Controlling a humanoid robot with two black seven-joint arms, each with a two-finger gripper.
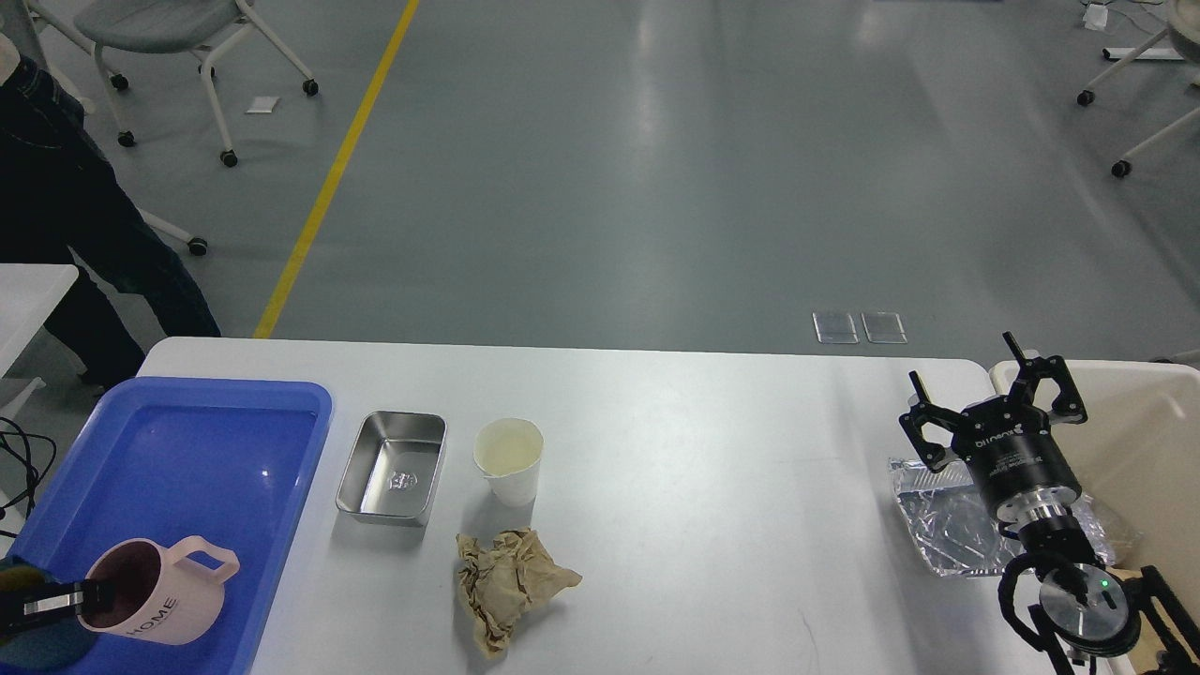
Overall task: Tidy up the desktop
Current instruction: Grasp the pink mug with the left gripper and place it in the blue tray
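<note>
A pink mug [159, 605] marked HOME sits low in the near part of the blue tray [206, 441]. My left gripper [80, 597] comes in from the bottom left, shut on the mug's rim with one finger inside it. A steel tray [394, 466], a white paper cup [509, 459] and a crumpled brown paper [511, 581] lie on the white table [703, 487]. My right gripper [984, 380] is open and empty, pointing forward above a crumpled foil wrapper [942, 530] at the right.
A white bin [1158, 441] stands at the table's right edge behind my right arm. A dark blue cup [37, 642] sits at the bottom left corner. A person [56, 216] stands beyond the table's left end, near wheeled chairs.
</note>
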